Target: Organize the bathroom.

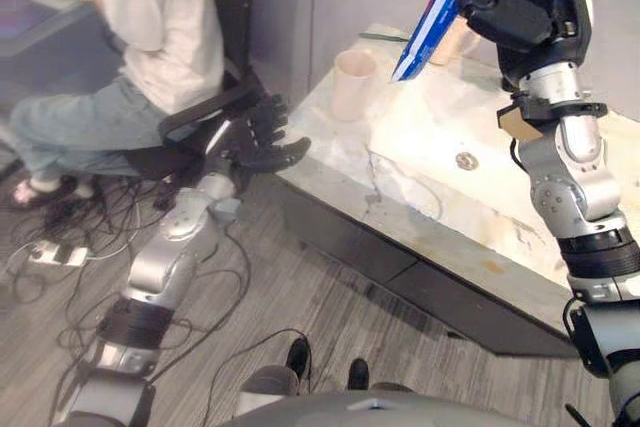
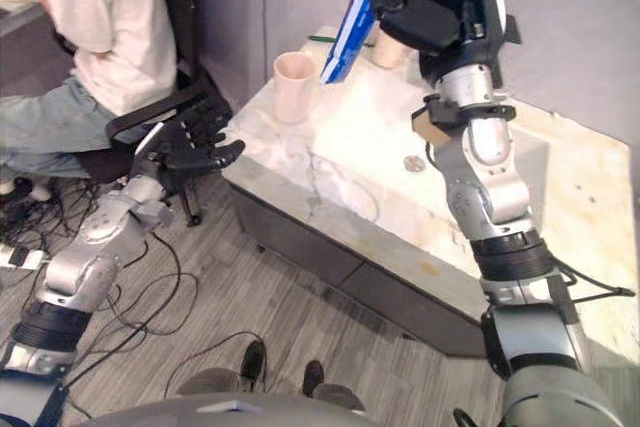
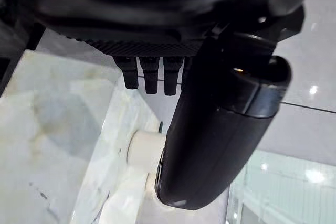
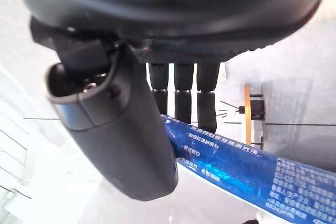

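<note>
Toothpaste was what we found in the right hand (image 1: 520, 7): a long blue tube with white print and a red edge (image 1: 428, 22), pinched between the curled fingers (image 4: 185, 98) and the thumb, raised above the far part of the pale marble-patterned countertop (image 1: 440, 197), slanting down toward the left. A pale pink plastic cup (image 1: 352, 84) stood upright on the counter's far left corner, just left of the tube's lower end, and a second pale cup (image 2: 388, 47) stood farther back behind the tube. The left hand (image 1: 262, 137) hung empty off the counter's left edge, fingers loosely spread. A person in a white shirt (image 1: 150, 17) sat in a black chair at the far left.
</note>
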You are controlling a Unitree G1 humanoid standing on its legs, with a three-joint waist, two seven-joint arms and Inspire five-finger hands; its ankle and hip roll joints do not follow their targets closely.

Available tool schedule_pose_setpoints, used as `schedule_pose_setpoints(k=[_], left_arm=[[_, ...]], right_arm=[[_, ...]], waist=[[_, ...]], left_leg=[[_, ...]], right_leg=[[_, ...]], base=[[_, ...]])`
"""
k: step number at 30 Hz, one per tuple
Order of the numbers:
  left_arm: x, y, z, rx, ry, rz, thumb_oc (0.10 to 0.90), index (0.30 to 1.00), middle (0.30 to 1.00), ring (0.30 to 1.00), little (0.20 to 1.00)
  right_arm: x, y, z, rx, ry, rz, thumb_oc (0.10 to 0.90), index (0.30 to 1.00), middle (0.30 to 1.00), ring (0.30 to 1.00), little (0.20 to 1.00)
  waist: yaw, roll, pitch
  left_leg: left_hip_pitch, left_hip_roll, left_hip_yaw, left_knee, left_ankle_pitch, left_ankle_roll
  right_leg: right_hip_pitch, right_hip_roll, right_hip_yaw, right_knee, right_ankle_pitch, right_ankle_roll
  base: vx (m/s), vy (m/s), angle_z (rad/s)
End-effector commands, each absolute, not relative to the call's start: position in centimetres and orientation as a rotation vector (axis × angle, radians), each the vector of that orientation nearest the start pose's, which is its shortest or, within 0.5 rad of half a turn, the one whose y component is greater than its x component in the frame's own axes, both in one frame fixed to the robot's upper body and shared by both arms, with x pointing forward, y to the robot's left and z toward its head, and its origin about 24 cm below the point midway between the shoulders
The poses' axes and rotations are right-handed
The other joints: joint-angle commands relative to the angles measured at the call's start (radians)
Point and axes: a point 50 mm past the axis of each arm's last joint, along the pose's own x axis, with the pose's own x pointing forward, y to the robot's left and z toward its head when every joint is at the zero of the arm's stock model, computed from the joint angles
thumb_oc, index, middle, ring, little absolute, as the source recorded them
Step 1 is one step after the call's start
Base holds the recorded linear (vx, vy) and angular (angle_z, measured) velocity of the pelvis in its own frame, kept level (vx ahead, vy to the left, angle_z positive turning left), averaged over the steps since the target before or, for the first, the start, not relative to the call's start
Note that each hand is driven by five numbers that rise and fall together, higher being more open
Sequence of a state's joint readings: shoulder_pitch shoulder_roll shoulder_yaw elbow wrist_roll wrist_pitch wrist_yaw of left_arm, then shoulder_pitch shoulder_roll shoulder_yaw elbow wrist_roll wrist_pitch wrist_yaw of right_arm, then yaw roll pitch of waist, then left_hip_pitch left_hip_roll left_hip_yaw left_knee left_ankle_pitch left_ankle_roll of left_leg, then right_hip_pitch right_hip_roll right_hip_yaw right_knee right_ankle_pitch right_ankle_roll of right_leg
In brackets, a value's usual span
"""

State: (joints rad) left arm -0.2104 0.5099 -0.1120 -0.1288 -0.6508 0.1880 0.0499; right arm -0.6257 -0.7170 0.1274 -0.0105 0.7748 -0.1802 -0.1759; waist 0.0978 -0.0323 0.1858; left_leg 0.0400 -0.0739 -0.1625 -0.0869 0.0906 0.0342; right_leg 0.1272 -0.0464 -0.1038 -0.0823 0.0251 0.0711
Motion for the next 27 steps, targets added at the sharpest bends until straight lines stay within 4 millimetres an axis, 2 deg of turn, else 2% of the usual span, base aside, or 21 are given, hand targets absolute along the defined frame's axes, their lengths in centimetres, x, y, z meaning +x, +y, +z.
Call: schedule_pose_setpoints(k=[1, 2, 3, 5, 6, 9, 14, 24, 25, 27], left_arm=[[28.1, 19.0, 14.9, -0.071, -0.252, -0.202, 0.8, 0.9, 0.9, 0.9, 0.9], [28.0, 19.2, 14.7, -0.075, -0.248, -0.196, 0.8, 0.9, 0.9, 0.9, 0.9], [27.5, 20.6, 13.8, -0.099, -0.222, -0.122, 0.8, 0.9, 0.9, 0.9, 0.9], [26.9, 22.1, 12.6, -0.126, -0.178, -0.036, 0.8, 0.9, 0.9, 0.9, 0.9], [26.9, 22.1, 12.6, -0.126, -0.176, -0.036, 0.8, 0.9, 0.9, 0.9, 0.9], [25.9, 24.1, 10.2, -0.153, -0.104, 0.102, 0.8, 0.9, 0.9, 0.9, 0.9], [24.8, 25.0, 8.3, -0.194, -0.042, 0.184, 0.8, 0.9, 0.9, 0.9, 0.9], [23.5, 25.9, 6.5, -0.215, 0.03, 0.252, 0.8, 0.9, 0.9, 0.9, 0.9], [23.4, 26.0, 6.3, -0.223, 0.039, 0.261, 0.8, 0.9, 0.9, 0.9, 0.9], [23.4, 26.2, 6.0, -0.222, 0.049, 0.255, 0.8, 0.9, 0.9, 0.9, 0.9]], right_arm=[[27.9, -22.1, 34.6, 0.079, -1.106, 0.05, 0.4, 0.3, 0.3, 0.3, 0.3], [27.9, -22.2, 34.6, 0.075, -1.106, 0.047, 0.4, 0.3, 0.3, 0.3, 0.3], [27.9, -22.3, 34.6, 0.049, -1.1, 0.033, 0.4, 0.3, 0.3, 0.3, 0.3], [28.1, -22.4, 34.3, 0.007, -1.082, 0.021, 0.4, 0.3, 0.3, 0.3, 0.3], [28.2, -22.4, 34.3, 0.007, -1.081, 0.021, 0.4, 0.3, 0.3, 0.3, 0.3], [28.6, -22.1, 33.5, -0.033, -1.065, -0.01, 0.4, 0.3, 0.3, 0.3, 0.3], [29.4, -22.4, 32.8, -0.075, -1.021, -0.036, 0.4, 0.3, 0.3, 0.3, 0.3], [29.9, -23.3, 32.3, -0.117, -0.982, -0.082, 0.4, 0.3, 0.3, 0.3, 0.3], [29.9, -23.5, 32.4, -0.116, -0.981, -0.092, 0.4, 0.3, 0.3, 0.3, 0.3], [29.7, -23.9, 32.6, -0.144, -0.992, -0.117, 0.4, 0.3, 0.3, 0.3, 0.3]], waist=[[0.008, -0.026, -0.128], [0.008, -0.026, -0.128], [0.02, -0.029, -0.131], [0.031, -0.03, -0.132], [0.031, -0.03, -0.135], [0.051, -0.03, -0.131], [0.072, -0.034, -0.128], [0.086, -0.044, -0.11], [0.084, -0.046, -0.107], [0.076, -0.057, -0.089]], left_leg=[[0.03, -0.014, 0.097, 0.0, -0.072, -0.006], [0.029, -0.013, 0.096, 0.0, -0.071, -0.007], [0.029, -0.013, 0.097, 0.0, -0.068, -0.011], [0.028, -0.011, 0.095, 0.0, -0.064, -0.013], [0.032, -0.01, 0.093, 0.0, -0.073, -0.014], [0.036, -0.007, 0.091, 0.0, -0.067, -0.017], [0.036, -0.001, 0.091, 0.006, -0.062, -0.023], [0.023, -0.003, 0.096, 0.083, -0.092, -0.032], [0.014, -0.003, 0.106, 0.109, -0.098, -0.037], [-0.042, -0.001, 0.152, 0.262, -0.101, -0.054]], right_leg=[[-0.067, 0.022, -0.028, 0.03, 0.025, 0.037], [-0.066, 0.023, -0.029, 0.028, 0.027, 0.036], [-0.056, 0.024, -0.035, 0.019, 0.025, 0.033], [-0.046, 0.029, -0.041, 0.011, 0.022, 0.025], [-0.041, 0.03, -0.04, 0.008, 0.015, 0.026], [-0.023, 0.037, -0.053, -0.001, 0.006, 0.011], [-0.009, 0.038, -0.072, 0.0, -0.006, 0.002], [0.008, 0.042, -0.082, 0.003, -0.018, -0.015], [0.008, 0.042, -0.082, 0.005, -0.019, -0.018], [0.009, 0.034, -0.089, 0.018, -0.03, -0.031]], base=[[0.06, -0.092, 0.19], [0.08, -0.09, 0.26], [0.12, -0.06, 0.27], [0.13, -0.067, 0.2], [0.12, -0.06, 0.1], [0.14, -0.067, 0.1], [0.1, -0.05, 0.11], [0.08, -0.057, 0.11], [0.07, -0.054, 0.14], [0.06, -0.068, 0.19]])
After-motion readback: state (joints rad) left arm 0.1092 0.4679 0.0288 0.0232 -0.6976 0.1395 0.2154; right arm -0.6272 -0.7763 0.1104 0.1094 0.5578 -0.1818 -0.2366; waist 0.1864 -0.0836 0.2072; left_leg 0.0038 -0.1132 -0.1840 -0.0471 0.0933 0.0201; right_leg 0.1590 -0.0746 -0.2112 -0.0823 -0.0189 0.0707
